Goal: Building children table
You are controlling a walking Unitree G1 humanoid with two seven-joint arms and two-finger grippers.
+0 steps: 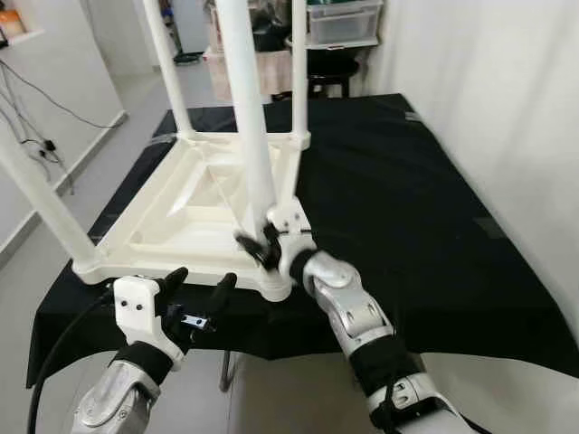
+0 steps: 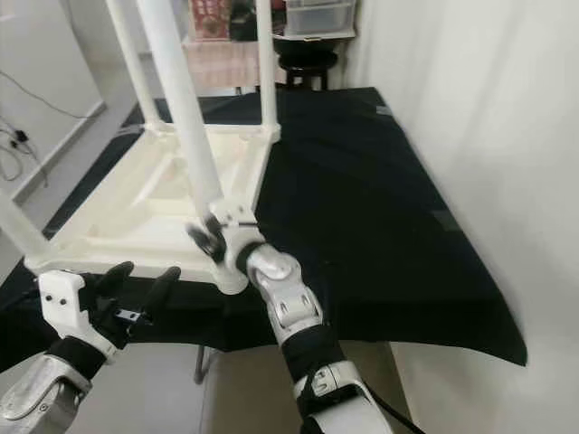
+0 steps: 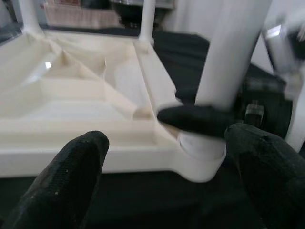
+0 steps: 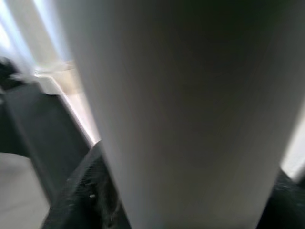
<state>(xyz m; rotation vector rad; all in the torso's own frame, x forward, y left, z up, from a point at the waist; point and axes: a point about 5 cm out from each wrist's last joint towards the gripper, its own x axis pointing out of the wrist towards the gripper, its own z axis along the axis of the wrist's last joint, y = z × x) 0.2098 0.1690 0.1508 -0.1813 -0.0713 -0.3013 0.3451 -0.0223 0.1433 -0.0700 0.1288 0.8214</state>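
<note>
While the right claw (image 1: 262,246) clamps the base of the near leg (image 1: 250,117) over its corner socket on the upturned tabletop (image 1: 181,212) (atop the black-draped table (image 1: 407,208)), the leg stands upright; the left claw (image 1: 197,289) hovers open, empty, bracing nothing.

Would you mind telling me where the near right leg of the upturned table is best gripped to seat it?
Low on its shaft, just above the corner socket, coming from the robot's side. The leg stands upright and is a plain round tube, so two fingers close across it there, as the right claw does now. The left claw hovers open near the tabletop's front edge.
</note>
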